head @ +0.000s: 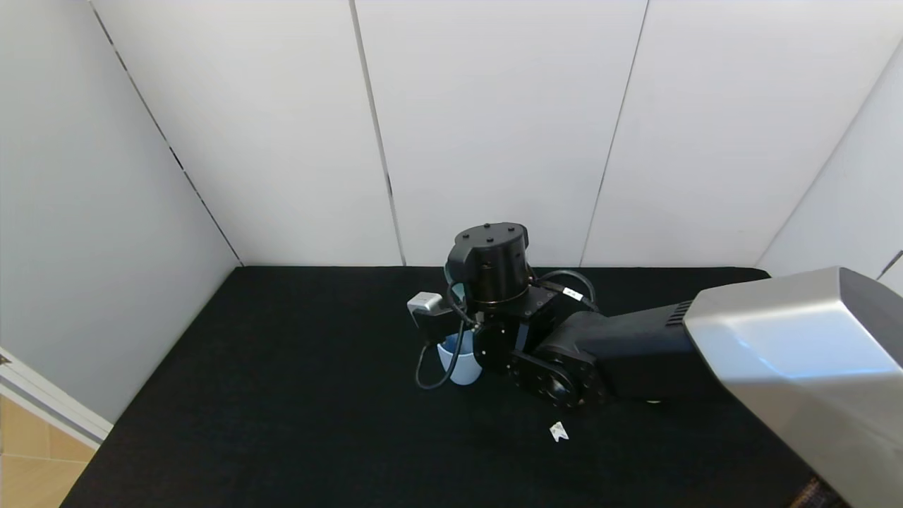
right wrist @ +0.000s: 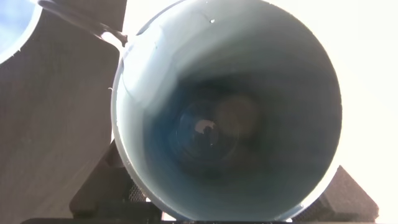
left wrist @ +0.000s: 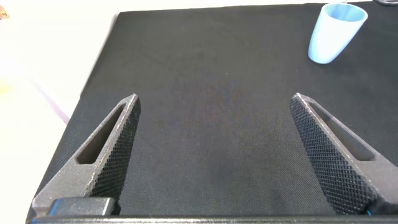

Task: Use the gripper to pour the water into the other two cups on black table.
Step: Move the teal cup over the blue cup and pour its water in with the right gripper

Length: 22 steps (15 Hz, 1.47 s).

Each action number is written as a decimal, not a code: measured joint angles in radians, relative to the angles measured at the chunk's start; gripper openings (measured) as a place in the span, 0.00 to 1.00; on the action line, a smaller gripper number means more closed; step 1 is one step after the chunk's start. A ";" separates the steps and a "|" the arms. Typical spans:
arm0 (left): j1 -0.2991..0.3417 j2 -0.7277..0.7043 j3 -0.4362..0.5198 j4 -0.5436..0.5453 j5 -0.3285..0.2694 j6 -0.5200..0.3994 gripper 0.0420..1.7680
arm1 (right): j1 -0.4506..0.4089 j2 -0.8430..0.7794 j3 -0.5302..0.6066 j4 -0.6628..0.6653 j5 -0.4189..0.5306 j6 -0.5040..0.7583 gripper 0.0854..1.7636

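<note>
My right gripper (head: 457,305) is over the middle of the black table (head: 282,395) and is shut on the mint-teal cup (right wrist: 227,118), tipped on its side. The right wrist view looks straight into the cup's darker teal inside. A faint glint of water (right wrist: 205,127) shows deep in it. A thin clear stream (right wrist: 87,23) leaves the rim toward the light blue cup (right wrist: 9,25). The light blue cup (head: 460,363) stands upright just below the gripper and also shows in the left wrist view (left wrist: 336,31). My left gripper (left wrist: 216,98) is open and empty above bare table. The cream-beige cup is hidden.
White wall panels (head: 494,127) close in the table at the back and both sides. A small white paper scrap (head: 559,431) lies on the table in front of the right arm. The table's left edge (head: 106,437) drops to a tan floor.
</note>
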 joint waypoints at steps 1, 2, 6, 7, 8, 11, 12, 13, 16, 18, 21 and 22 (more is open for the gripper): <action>0.000 0.000 0.000 0.000 0.000 0.000 0.97 | 0.004 0.000 0.001 0.000 0.000 -0.005 0.67; 0.000 0.000 0.000 0.000 0.000 0.000 0.97 | 0.006 0.000 0.002 0.000 0.000 -0.018 0.67; 0.000 0.000 0.000 0.000 0.000 0.000 0.97 | 0.010 0.000 0.014 -0.067 -0.001 -0.103 0.67; 0.000 0.000 0.000 0.000 0.000 0.001 0.97 | 0.010 0.000 0.020 -0.108 0.000 -0.132 0.67; 0.000 0.000 0.000 0.000 0.000 0.000 0.97 | 0.010 0.000 0.029 -0.153 0.000 -0.166 0.67; 0.000 0.000 0.000 0.000 0.000 0.000 0.97 | 0.007 0.000 0.057 -0.200 0.003 -0.210 0.67; 0.000 0.000 0.000 0.000 0.000 0.001 0.97 | 0.007 0.000 0.062 -0.201 0.003 -0.210 0.67; 0.000 0.000 0.000 0.000 0.000 0.000 0.97 | 0.006 -0.001 0.064 -0.200 0.003 -0.210 0.67; 0.000 0.000 0.000 0.000 0.000 0.001 0.97 | 0.006 -0.006 0.069 -0.198 0.003 -0.212 0.67; 0.000 0.000 0.000 0.000 0.000 0.000 0.97 | 0.006 -0.011 0.074 -0.198 0.003 -0.219 0.67; 0.000 0.000 0.000 0.000 0.000 0.000 0.97 | 0.006 -0.018 0.079 -0.196 0.004 -0.220 0.67; 0.000 0.000 0.000 0.000 0.000 0.000 0.97 | 0.006 -0.022 0.082 -0.196 0.006 -0.218 0.67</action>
